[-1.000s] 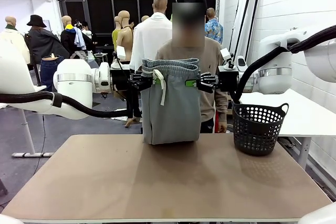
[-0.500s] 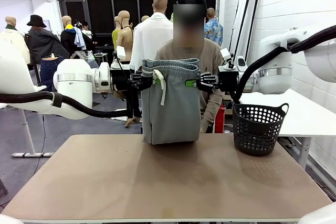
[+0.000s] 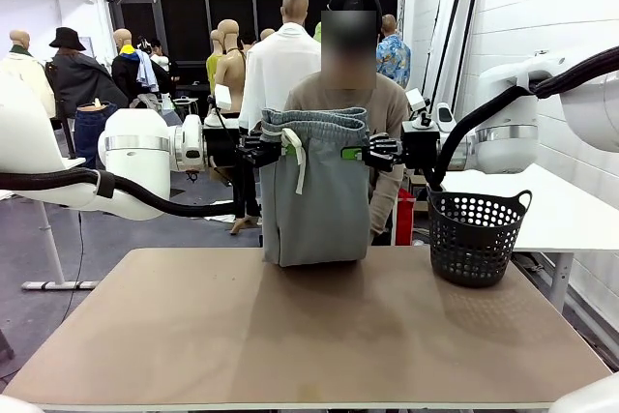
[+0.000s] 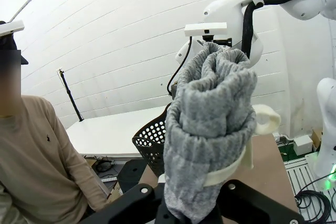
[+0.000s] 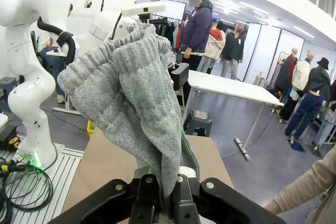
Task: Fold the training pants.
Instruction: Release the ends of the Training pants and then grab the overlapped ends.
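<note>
Grey training pants (image 3: 314, 195) hang doubled over at the far end of the table (image 3: 309, 336), their lower fold meeting the tabletop. The left gripper (image 3: 263, 150) clamps one end of the waistband and the right gripper (image 3: 372, 152) the other, with cloth pinched between each pair of jaws. A person (image 3: 389, 103) stands just behind, and a black basket (image 3: 477, 236) sits to the right.

We see a tan table (image 3: 290, 336) with a plain top. A black basket (image 3: 477, 239) with holes in its wall stands on it at the far right corner. Near the middle of the far edge, the bottom of the grey pants (image 3: 314, 210) seems to touch the top, well apart from the basket
</note>
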You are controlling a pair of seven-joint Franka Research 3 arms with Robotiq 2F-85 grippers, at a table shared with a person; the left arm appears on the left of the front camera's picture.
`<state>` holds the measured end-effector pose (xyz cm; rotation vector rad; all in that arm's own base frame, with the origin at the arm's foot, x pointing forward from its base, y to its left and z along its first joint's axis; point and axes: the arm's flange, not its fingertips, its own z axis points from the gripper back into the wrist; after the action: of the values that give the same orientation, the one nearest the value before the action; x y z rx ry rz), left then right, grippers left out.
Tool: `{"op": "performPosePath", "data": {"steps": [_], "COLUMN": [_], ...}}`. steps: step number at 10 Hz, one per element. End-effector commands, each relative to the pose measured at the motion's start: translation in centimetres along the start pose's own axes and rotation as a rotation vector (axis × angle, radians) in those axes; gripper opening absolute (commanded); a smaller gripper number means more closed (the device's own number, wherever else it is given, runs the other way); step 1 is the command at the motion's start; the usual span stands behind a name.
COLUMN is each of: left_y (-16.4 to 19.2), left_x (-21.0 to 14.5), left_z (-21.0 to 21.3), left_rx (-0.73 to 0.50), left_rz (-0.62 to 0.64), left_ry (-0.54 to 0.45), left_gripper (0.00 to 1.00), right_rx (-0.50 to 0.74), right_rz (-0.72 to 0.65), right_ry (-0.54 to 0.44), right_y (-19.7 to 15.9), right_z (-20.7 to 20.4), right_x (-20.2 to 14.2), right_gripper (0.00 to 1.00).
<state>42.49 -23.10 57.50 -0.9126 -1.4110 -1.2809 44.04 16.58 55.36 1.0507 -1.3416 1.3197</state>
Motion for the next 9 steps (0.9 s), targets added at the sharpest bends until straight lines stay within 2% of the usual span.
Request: {"op": "performPosePath", "data": {"steps": [1, 9], "left_y": [-0.23, -0.23], "left_x": [0.40, 0.40], "left_z": [0.01, 0.01], "left_rx": [-0.001, -0.001], "left_rz": [-0.009, -0.009], "left_ry": [-0.003, -0.003], "left_gripper": [0.00, 0.00], "right_rx": [0.002, 0.002], "right_rz": [-0.001, -0.001], "right_ry": [-0.004, -0.004], "right_y": [0.06, 0.06], "right_z": [-0.09, -0.09], "right_x": [0.04, 0.04], "right_gripper": [0.00, 0.00]}}
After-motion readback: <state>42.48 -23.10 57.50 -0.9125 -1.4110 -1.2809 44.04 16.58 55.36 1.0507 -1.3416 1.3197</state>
